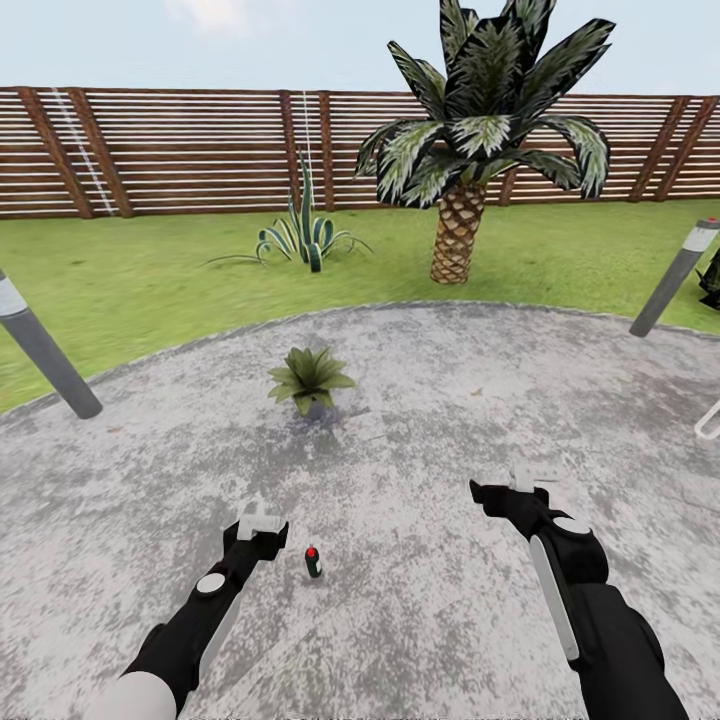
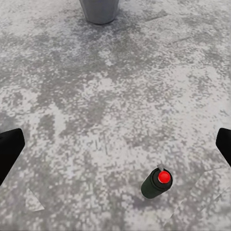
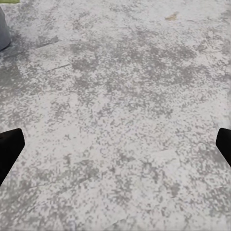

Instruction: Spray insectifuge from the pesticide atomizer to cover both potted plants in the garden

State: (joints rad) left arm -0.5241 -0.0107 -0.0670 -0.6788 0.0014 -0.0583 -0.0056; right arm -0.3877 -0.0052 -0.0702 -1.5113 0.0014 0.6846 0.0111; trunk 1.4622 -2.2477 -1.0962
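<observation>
The pesticide atomizer point(image 1: 314, 563), a slim dark green bottle with a red cap, stands upright on the grey patio just right of my left gripper point(image 1: 262, 524). In the left wrist view the atomizer point(image 2: 156, 183) sits below and off to one side of the open left gripper point(image 2: 115, 149), whose dark fingertips point(image 2: 9, 150) are spread wide and apart from the bottle. One potted plant point(image 1: 311, 378), a low green rosette, sits farther ahead on the paving. My right gripper point(image 1: 515, 487) hovers open over bare paving point(image 3: 115, 147), holding nothing.
A palm point(image 1: 462, 150) and a striped agave point(image 1: 303, 237) grow on the lawn before the brown slatted fence point(image 1: 180, 150). Grey posts point(image 1: 45, 355) point(image 1: 675, 275) lean at the patio's left and right edges. A grey pot base point(image 2: 99, 10) appears in the left wrist view.
</observation>
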